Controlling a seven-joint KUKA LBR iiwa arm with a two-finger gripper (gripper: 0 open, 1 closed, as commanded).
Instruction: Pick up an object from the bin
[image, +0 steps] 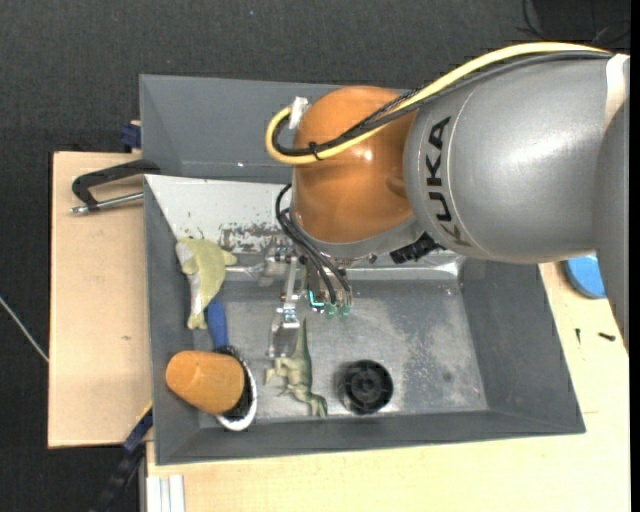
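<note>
Grey metal bin (470, 330) holds the arm (520, 150) reaching from the right, wrist down, tool (287, 340) low over a small green plastic dinosaur (298, 378) by the near wall; tool's opening cannot be told.

Quick count in the bin (520, 340): one pale yellow-green floppy toy (205, 268), one blue handle (216, 326), one orange rounded block (203, 380), one black-and-white ring (240, 412), possibly a cup rim, one small green dinosaur (296, 376), one black round cap (362, 386).
</note>
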